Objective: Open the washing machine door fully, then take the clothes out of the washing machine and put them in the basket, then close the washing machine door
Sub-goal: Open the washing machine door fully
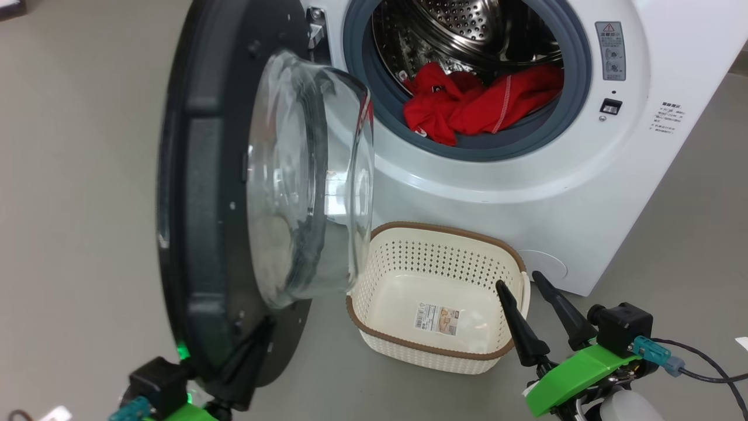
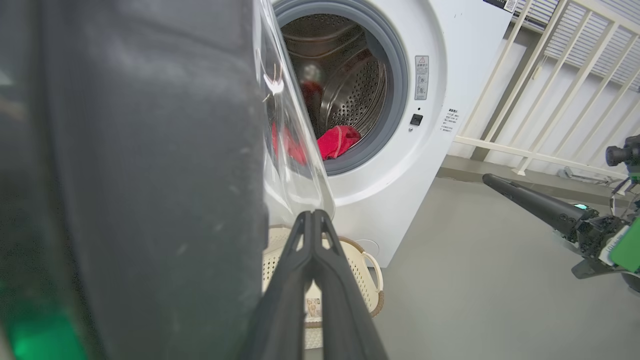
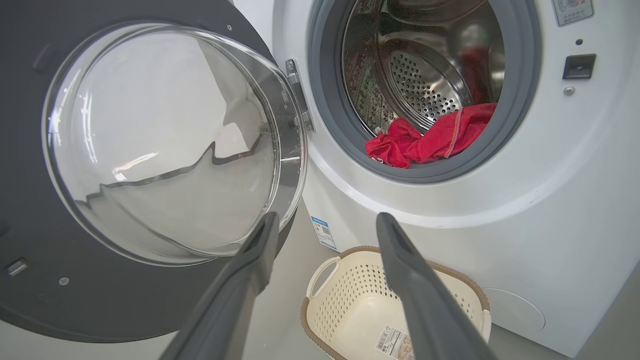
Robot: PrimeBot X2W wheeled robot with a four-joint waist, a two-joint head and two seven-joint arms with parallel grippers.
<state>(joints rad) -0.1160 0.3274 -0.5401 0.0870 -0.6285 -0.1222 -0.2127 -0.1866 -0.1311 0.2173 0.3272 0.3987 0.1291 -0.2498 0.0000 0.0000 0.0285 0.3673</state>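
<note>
Slipping off the washing machine door (image 1: 198, 175) is the risk for the left gripper (image 2: 314, 217); the door could then swing over the basket (image 1: 444, 229) on the floor (image 1: 70, 204). The left jaws are together at the door's lower rim, holding nothing; the right gripper (image 1: 518, 280) has them wide apart, empty. The clothes (image 1: 467, 108) lie in the drum (image 1: 467, 26).

A smooth grey floor (image 1: 76, 175) spreads across the scene. On the far right stands a white railing (image 2: 550, 100) of slanted bars, with a low grey kerb (image 2: 500, 172) along its foot. A small white tag on the right arm's cable shows at the right edge. A dark object (image 1: 11, 7) sits cut off in the far left corner.
</note>
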